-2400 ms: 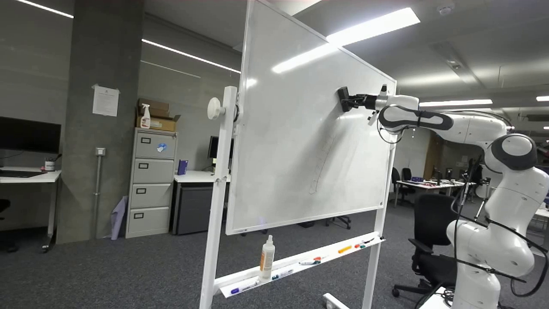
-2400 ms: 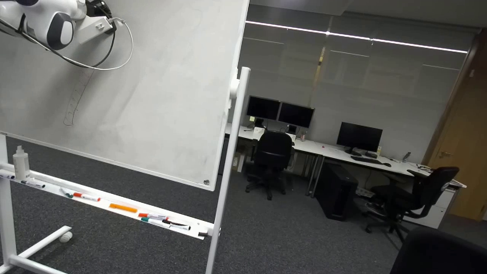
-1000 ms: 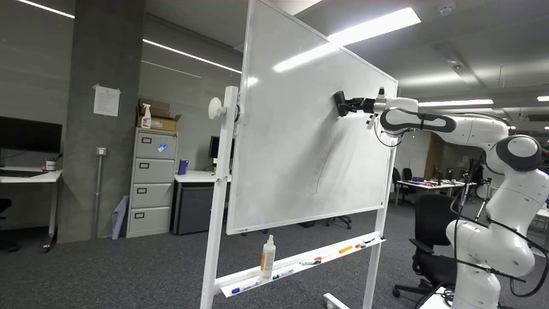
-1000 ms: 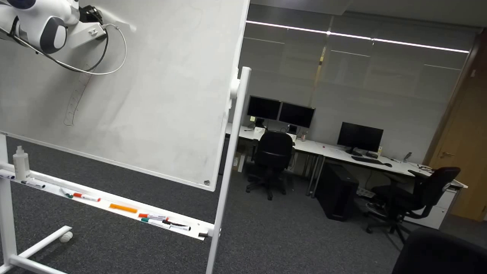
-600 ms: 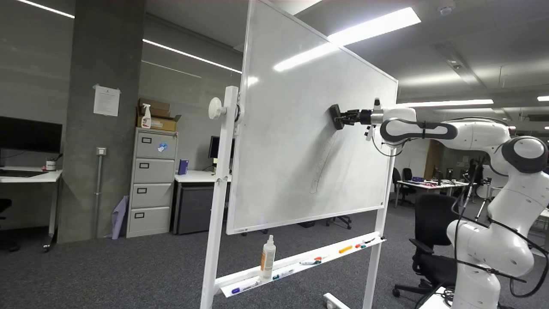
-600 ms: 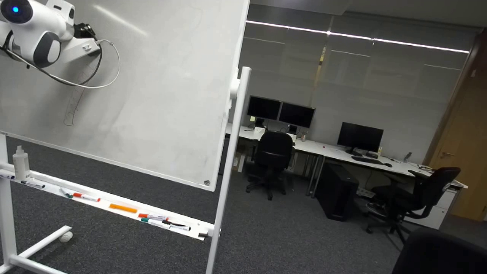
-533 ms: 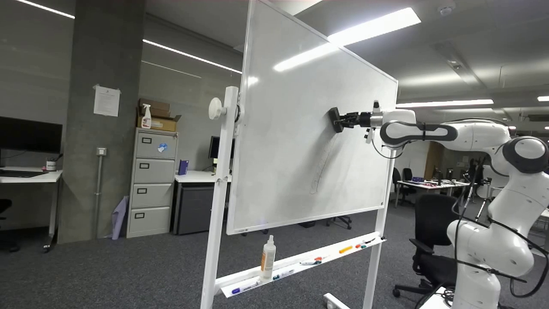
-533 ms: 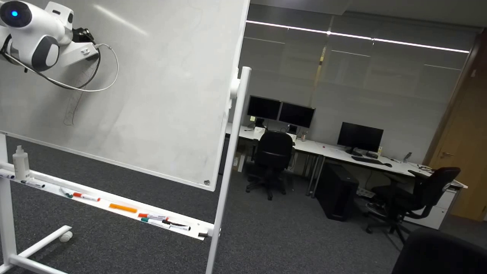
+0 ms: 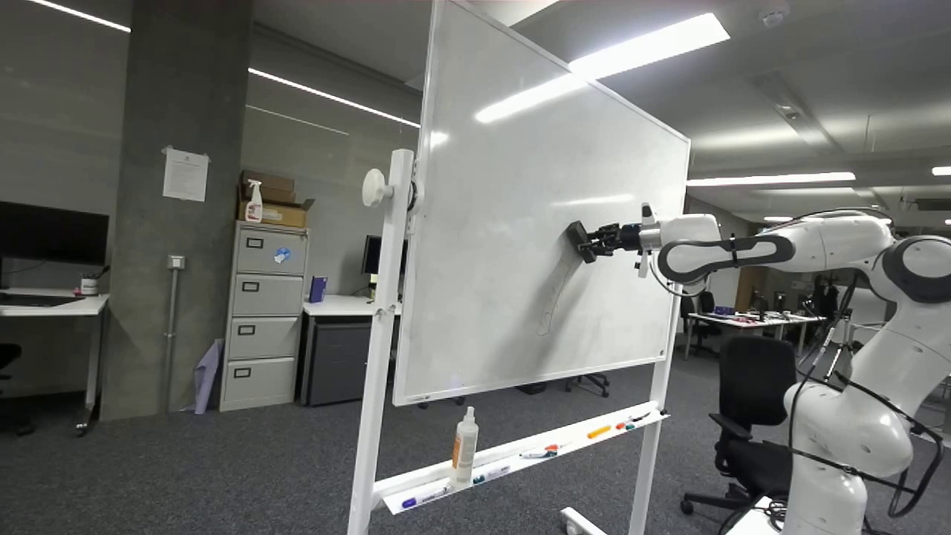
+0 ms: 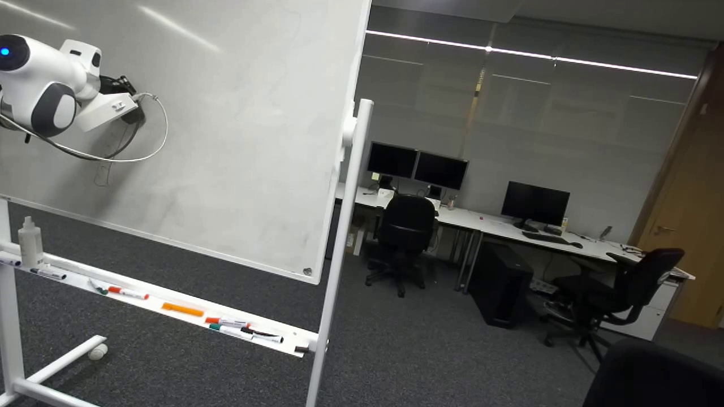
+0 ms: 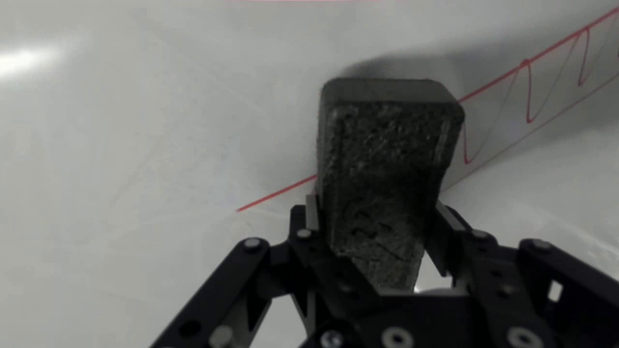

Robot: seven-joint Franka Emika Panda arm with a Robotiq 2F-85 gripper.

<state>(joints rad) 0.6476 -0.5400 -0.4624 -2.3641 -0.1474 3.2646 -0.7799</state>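
Black and blocky, the eraser (image 11: pixel 387 169) sat right at the face of the whiteboard (image 9: pixel 490 297), around the middle of its height and slightly tilted; whether it pressed on the surface could not be told. The gripper (image 11: pixel 377 220) held it, one finger snug on each flank. In the wrist view red marks (image 11: pixel 525 63), two long strokes with zigzags between them, ran across the whiteboard, and the eraser hid part of them. Both exterior views showed the marks faintly, lower on the whiteboard than the eraser. Just below the whiteboard ran a white tray (image 9: pixel 520 444), on which a bottle (image 9: pixel 464 449) stood upright and a slim orange item (image 10: pixel 182 309) lay between markers (image 10: pixel 129 293). In an exterior view a black office chair (image 9: pixel 756 375) stood to one side of the whiteboard, and a grey filing cabinet (image 9: pixel 264 319) to the other.
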